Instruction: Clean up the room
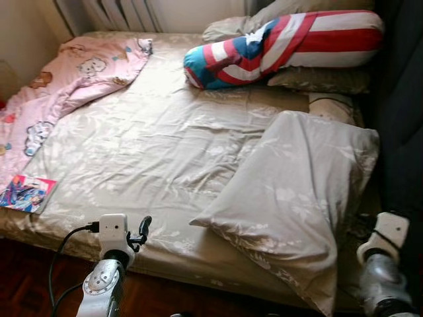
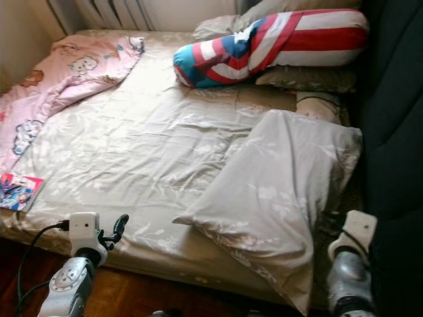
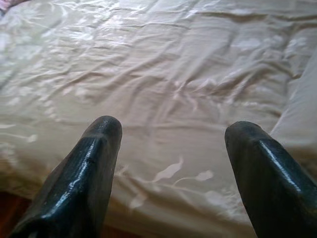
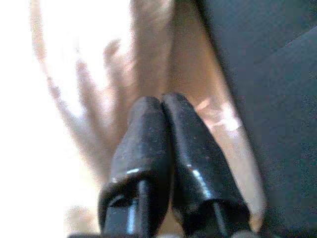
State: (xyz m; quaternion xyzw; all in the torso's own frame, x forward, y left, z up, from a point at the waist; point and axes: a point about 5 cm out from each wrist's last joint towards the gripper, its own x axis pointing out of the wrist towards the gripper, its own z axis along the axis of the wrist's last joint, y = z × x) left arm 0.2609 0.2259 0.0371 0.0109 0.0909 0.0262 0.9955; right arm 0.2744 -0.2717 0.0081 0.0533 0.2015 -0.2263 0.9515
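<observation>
2 grippers: left gripper (image 3: pixel 171 148), jaws wide apart, faces the bed (image 1: pixel 158 152); right gripper (image 4: pixel 166 129), jaws pressed together, nears the pillow (image 1: pixel 297 198).

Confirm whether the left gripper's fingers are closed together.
No: in the left wrist view the left gripper has its two black fingers spread wide apart over the beige bedsheet.

No legible text, label, brand, number or sign was found on any surface. The booklet (image 1: pixel 26 193) at the near left corner of the bed (image 1: pixel 152 158) carried colourful cover art, but any lettering on it was too small to read. The pink blanket (image 1: pixel 73 82) bore cartoon figures only, without readable words. The bolster pillow (image 1: pixel 284 47) showed stars and stripes, no writing.
</observation>
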